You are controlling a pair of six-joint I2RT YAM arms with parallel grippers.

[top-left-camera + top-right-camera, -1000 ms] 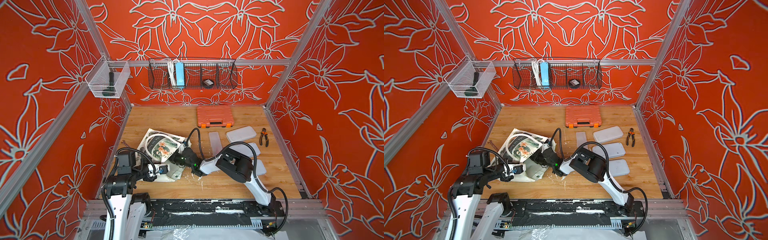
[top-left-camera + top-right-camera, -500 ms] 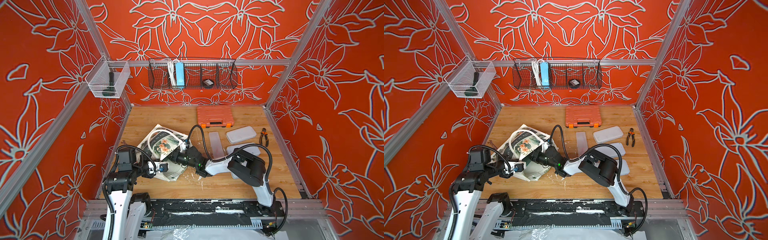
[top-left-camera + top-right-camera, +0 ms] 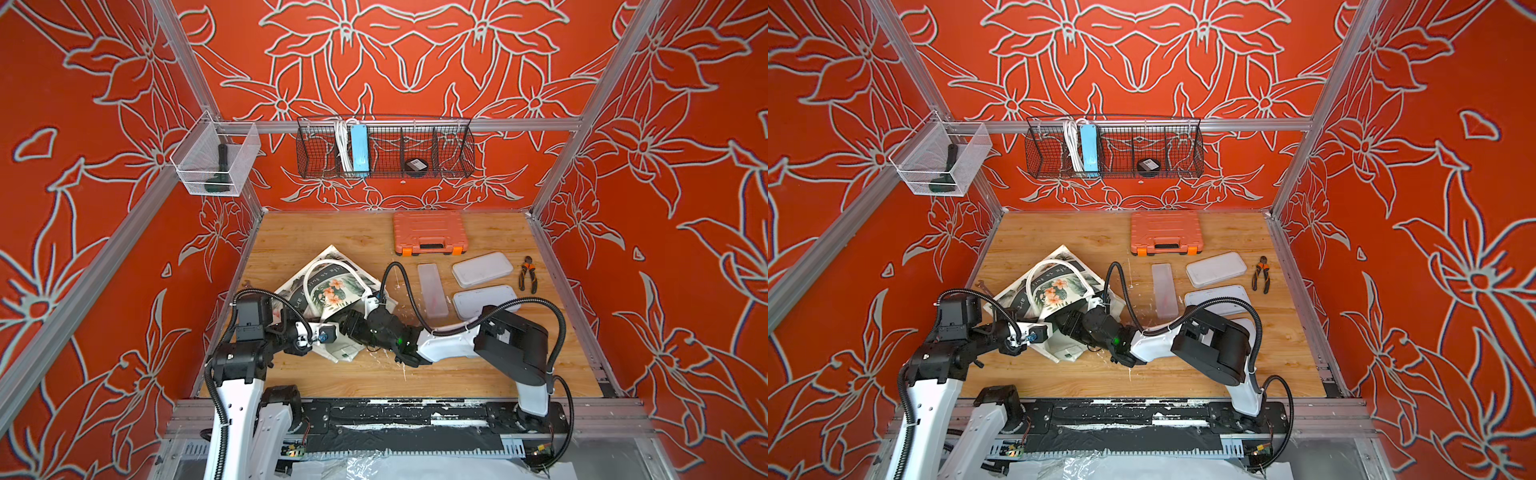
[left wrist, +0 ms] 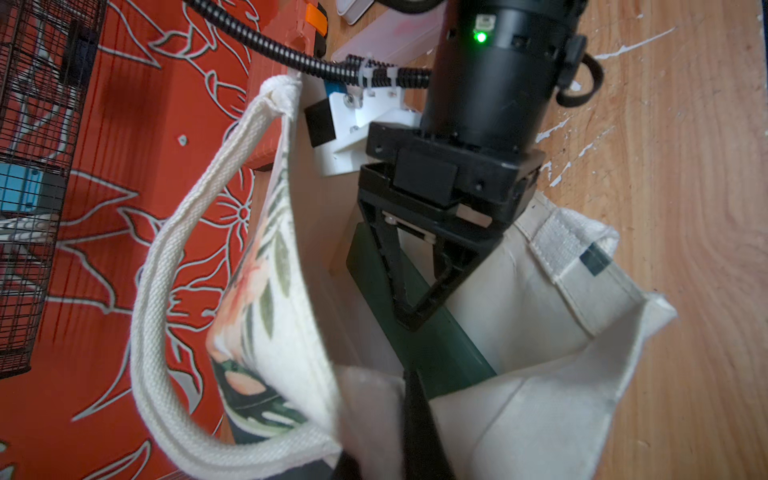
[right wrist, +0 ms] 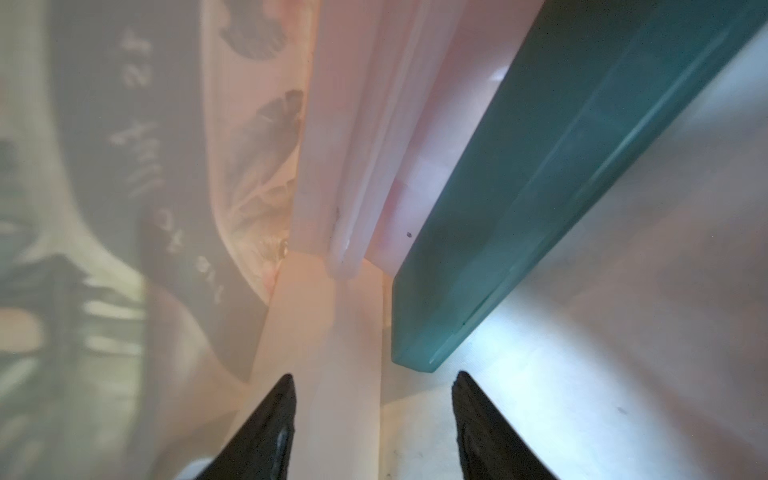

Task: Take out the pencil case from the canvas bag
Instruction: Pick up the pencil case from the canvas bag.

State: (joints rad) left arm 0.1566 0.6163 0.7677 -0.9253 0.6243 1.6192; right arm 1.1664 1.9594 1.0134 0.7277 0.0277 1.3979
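The left jaws are fully closed, pinching the rim of the canvas bag (image 4: 540, 395) so its mouth gapes; the right jaws reach into that mouth, partly open, their 2 black tips apart and gripping nothing; the pencil case (image 5: 540, 187) lies inside the bag just beyond those tips, running diagonally from lower centre to upper right of the right wrist view; whether a tip touches it I cannot tell; the case is a long, slim, straight-edged dark green box; the bag is cream woven cloth with webbing handles and a tropical print, crumpled at lower left of the wood-grain counter (image 3: 332, 232) in both top views.
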